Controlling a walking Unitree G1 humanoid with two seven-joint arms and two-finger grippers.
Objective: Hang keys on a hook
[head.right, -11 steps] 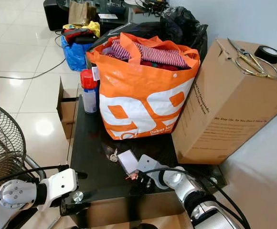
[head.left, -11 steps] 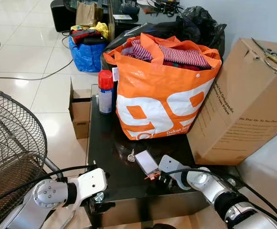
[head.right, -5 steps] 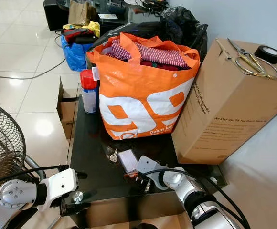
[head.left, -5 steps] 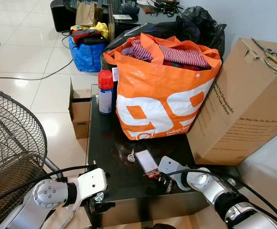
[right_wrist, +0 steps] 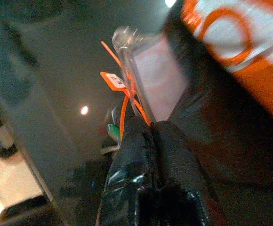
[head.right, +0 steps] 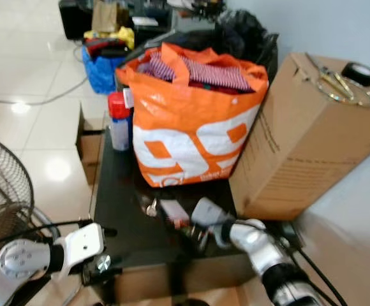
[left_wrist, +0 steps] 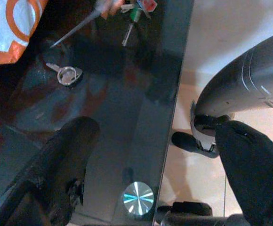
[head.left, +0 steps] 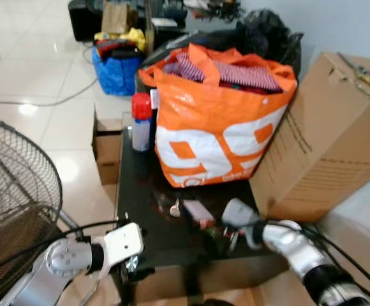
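A: What do the head views show?

B: A black glass table (head.left: 143, 223) with an orange bag (head.left: 220, 121) and a spray can (head.left: 141, 122) on it, and a cardboard box (head.left: 328, 137) beside it. The right gripper (head.left: 226, 236) is low over the table's near part, next to a pale card (head.left: 198, 212). Both views are blurred.

A: And the left wrist view?

B: The left gripper (left_wrist: 150, 160) hovers at the table's edge, fingers wide apart, holding nothing. One loose key (left_wrist: 66, 74) lies on the glass.

A: The right wrist view?

B: Its fingers (right_wrist: 172, 155) are pressed together on the bunch of keys (right_wrist: 120, 110), orange tags showing, right by the card.
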